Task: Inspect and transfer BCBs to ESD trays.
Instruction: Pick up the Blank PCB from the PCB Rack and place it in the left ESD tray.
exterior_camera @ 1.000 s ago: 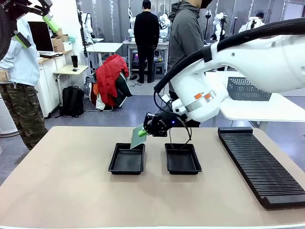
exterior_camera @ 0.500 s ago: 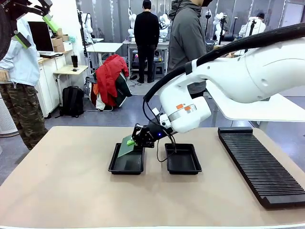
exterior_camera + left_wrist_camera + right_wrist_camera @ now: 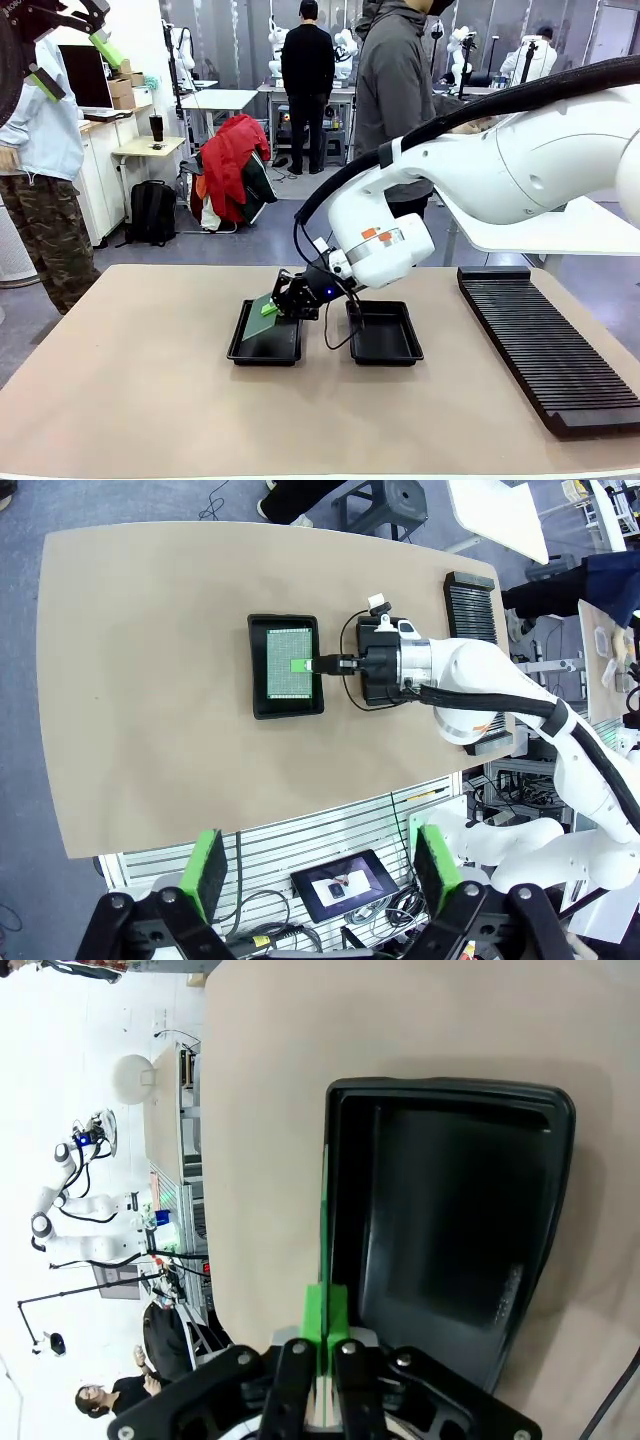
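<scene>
While your right tool grips the BCB tilted over the left ESD tray, mind its lower edge.
Released askew, it may ride up the tray and slide onto the bench.

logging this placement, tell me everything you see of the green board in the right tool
The board is a thin flat green rectangle with a fine grid texture. The right tool pinches one edge, shut on it. It hangs tilted, low over the left tray, inside its outline; whether it touches is unclear.
</scene>
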Robot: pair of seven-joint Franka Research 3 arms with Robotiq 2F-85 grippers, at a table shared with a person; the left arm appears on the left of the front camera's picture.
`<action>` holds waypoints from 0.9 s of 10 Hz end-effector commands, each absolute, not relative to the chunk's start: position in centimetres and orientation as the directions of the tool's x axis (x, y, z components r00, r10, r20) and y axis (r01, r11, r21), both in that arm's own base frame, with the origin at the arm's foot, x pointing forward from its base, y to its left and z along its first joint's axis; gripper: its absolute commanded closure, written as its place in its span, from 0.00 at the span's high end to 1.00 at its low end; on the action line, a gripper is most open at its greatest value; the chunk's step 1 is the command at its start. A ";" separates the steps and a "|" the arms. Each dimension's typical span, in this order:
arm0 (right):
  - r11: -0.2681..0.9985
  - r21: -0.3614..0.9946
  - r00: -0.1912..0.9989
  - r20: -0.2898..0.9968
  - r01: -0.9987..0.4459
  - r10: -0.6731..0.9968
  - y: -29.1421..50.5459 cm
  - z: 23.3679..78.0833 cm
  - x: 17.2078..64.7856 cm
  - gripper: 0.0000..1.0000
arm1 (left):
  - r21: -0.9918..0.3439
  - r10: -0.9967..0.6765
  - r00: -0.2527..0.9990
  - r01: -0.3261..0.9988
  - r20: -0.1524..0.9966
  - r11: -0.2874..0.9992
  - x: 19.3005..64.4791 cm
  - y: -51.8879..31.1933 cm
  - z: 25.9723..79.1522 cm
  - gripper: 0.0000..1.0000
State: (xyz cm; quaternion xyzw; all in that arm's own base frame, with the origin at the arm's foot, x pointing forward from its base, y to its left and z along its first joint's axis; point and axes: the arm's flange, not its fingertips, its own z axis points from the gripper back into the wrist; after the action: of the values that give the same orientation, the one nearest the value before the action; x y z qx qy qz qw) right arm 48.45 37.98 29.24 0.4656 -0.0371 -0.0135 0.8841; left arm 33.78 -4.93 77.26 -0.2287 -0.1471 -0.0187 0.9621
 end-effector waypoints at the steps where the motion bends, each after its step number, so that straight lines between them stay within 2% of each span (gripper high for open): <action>1: 0.586 0.810 0.996 0.063 -0.016 -0.061 38.6 28.6 49.2 0.02 | -0.441 0.032 0.955 0.107 0.296 0.891 33.8 -4.8 77.1 1.00; 9: 0.631 0.776 0.997 0.025 0.024 -0.069 39.3 27.2 49.7 0.02 | -0.441 0.032 0.955 0.107 0.296 0.891 33.8 -4.8 77.1 1.00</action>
State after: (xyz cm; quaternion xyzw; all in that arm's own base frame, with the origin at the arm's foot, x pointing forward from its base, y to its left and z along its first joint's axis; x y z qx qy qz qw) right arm 49.24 38.65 27.00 0.4397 -0.0192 -0.0204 0.8977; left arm 33.78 -4.93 77.26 -0.2287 -0.1471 -0.0187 0.9621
